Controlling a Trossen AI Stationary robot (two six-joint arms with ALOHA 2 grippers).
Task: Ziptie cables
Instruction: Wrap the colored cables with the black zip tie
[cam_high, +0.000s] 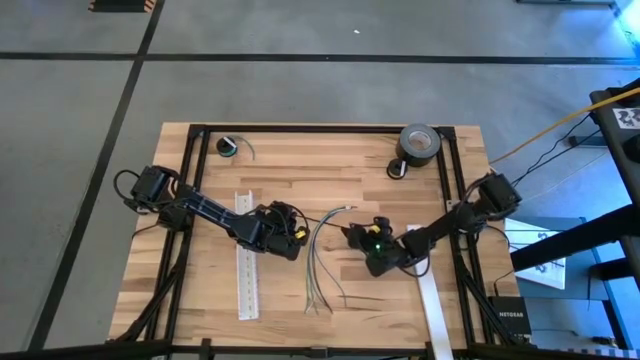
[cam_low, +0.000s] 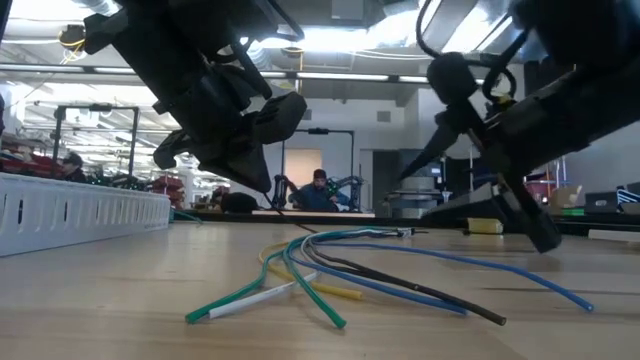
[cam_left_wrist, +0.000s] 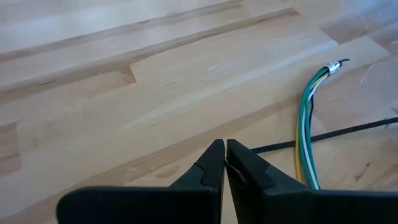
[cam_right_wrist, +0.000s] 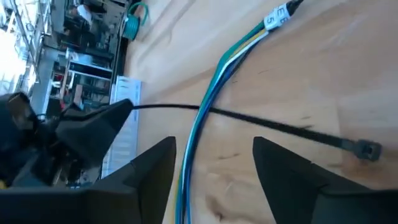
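The cables are a loose bundle of grey, green, blue and pale yellow wires. They lie curved on the wooden table between my two grippers, joined at the far end and fanned out toward the near edge. A thin black ziptie crosses the bundle, and its head lies on the wood. My left gripper is just left of the bundle, shut on the ziptie's other end. My right gripper is open just right of the bundle, both fingers to the right of the wires, touching nothing. My left gripper pinches the ziptie's tail end between its two fingertips. It comes from the table's left, slanting downward, roughly in line with the strip. The strip runs from the fingertips across the cables, with its head end on the table.
A long white slotted strip lies under my left arm, and another white strip lies at the near right. A grey tape roll and a small coil sit at the far edge. A black frame rail borders the table.
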